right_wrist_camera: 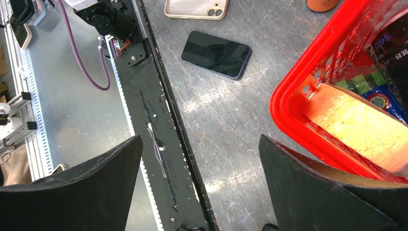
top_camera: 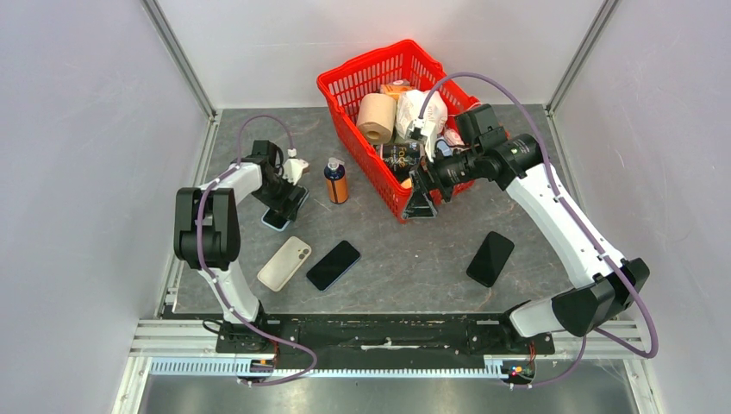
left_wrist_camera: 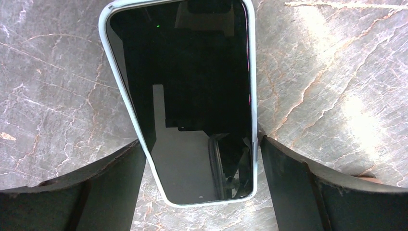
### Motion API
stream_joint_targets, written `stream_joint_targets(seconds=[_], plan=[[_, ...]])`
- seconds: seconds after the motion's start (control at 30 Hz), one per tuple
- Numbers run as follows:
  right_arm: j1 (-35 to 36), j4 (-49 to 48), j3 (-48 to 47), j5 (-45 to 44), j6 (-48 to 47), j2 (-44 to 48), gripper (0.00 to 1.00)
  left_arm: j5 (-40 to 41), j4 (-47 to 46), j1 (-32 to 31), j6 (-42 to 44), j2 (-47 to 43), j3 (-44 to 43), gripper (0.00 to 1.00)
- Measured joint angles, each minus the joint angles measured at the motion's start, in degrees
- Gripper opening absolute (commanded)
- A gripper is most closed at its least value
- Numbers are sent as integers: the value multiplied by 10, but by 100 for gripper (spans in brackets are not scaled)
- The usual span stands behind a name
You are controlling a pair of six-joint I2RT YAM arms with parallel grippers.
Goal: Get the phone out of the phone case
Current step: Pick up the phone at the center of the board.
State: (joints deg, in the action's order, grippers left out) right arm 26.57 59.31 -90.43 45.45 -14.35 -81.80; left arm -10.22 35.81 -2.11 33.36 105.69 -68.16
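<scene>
Pale-blue phone case (left_wrist_camera: 103,24) (phone (left_wrist_camera: 192,96) inside), left fingers (left_wrist_camera: 96,192) wide astride; right fingers (right_wrist_camera: 312,192) wide

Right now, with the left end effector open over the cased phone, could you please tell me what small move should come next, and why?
Probably close the left end effector gently on the case. Its fingers flank the case's long edges with the phone lying screen-up between them, so no repositioning looks needed. The right end effector is open, away by the basket.
</scene>
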Motion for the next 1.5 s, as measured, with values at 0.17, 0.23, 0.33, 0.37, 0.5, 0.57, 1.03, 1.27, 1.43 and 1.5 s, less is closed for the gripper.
stream_joint_targets(seconds=[0.17, 0.23, 0.33, 0.37, 0.5, 0.57, 1.03, 1.27, 1.43, 1.5], plan=[[-3, -2, 0, 5, 3, 0, 97, 8, -13, -8, 6, -8, 13, 65], [-5, -2, 0, 7, 4, 0, 97, 8, -17, -12, 9, -12, 18, 53], [-6, -4, 1, 8, 7, 0, 97, 8, -16, -15, 14, -14, 19, 33], [-6, -5, 1, 8, 8, 0, 97, 9, -17, -15, 16, -14, 19, 23], [-8, -6, 1, 10, 9, 0, 97, 6, -15, -15, 22, -14, 18, 2], [-10, -9, 4, 10, 10, 3, 97, 5, -14, -15, 25, -15, 17, 2], [-11, -19, 10, 0, 27, 10, 97, -15, 19, -13, 50, -113, 65, 2], [-12, -18, 5, -3, 35, 9, 97, -32, 37, -7, 54, -252, 101, 2], [0, -14, -37, -3, 38, -10, 97, -69, 87, -9, 55, -376, 99, 2], [15, -11, -64, -4, 38, -27, 97, -81, 114, -17, 54, -424, 89, 2]])
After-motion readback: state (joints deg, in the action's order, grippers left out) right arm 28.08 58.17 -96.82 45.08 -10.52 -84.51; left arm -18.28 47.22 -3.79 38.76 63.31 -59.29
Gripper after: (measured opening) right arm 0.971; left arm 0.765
